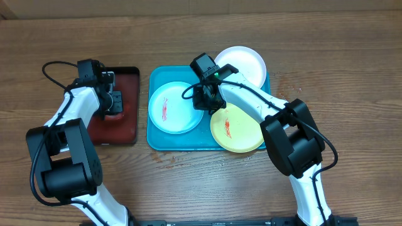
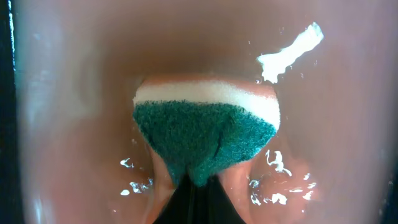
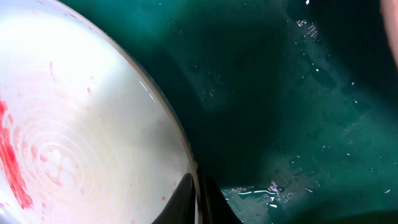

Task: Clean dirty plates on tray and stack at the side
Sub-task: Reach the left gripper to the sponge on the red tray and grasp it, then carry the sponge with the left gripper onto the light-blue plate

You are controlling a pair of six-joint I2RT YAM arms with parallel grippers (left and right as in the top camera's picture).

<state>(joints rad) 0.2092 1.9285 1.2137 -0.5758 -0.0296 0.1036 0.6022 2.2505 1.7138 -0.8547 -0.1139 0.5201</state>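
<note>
Light blue plate [image 1: 171,108] on the tray [image 1: 157,75] has its rim pinched by the right gripper [image 3: 198,202], while the left gripper [image 2: 191,199] is clamped tight on a sponge [image 2: 205,134].

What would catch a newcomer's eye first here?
The turquoise tray mid-table, holding three plates: the light blue plate and yellow-green plate carry red smears, the white plate shows none. The right arm's jaws pinch the light blue plate's rim, while the left arm's jaws are shut on a green sponge in the dark red tray.
</note>
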